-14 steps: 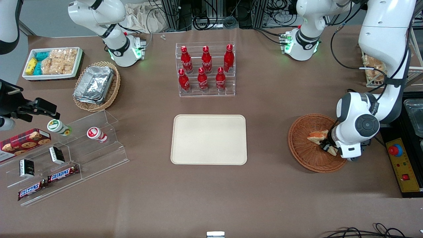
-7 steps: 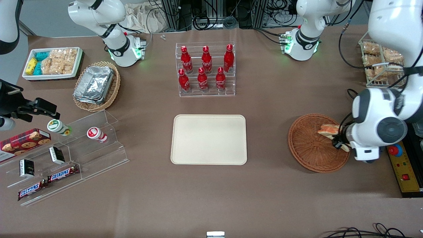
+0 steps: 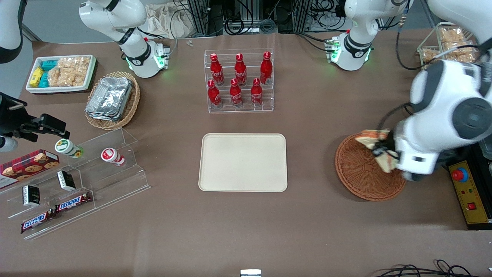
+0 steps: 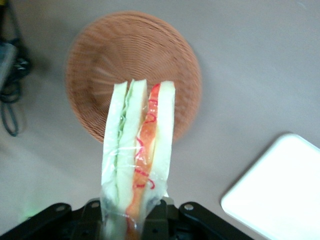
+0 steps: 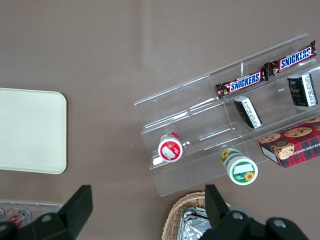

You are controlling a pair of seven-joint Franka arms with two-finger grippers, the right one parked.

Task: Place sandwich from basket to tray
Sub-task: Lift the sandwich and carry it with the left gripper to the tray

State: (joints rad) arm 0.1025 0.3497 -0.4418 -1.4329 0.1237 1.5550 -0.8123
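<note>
My left gripper (image 3: pixel 381 151) is shut on the sandwich (image 3: pixel 374 141), a clear-wrapped wedge of white bread with orange-red and green layers, and holds it in the air above the round reddish-brown wicker basket (image 3: pixel 359 173). In the left wrist view the sandwich (image 4: pixel 137 150) stands out from between the fingers, with the empty basket (image 4: pixel 105 60) well below it and a corner of the tray (image 4: pixel 280 190) beside it. The cream-beige tray (image 3: pixel 243 162) lies flat at the table's middle, toward the parked arm's end from the basket; it also shows in the right wrist view (image 5: pixel 30 131).
A clear rack of red cola bottles (image 3: pixel 239 80) stands farther from the front camera than the tray. A wire basket of bagged snacks (image 3: pixel 449 42) and a yellow control box (image 3: pixel 467 192) lie near the working arm. A clear stepped display (image 3: pixel 77 184), foil containers (image 3: pixel 111 98) and a white bin (image 3: pixel 61 73) lie toward the parked arm's end.
The gripper has lifted the sandwich out of the basket and risen well above it. The basket is left empty.
</note>
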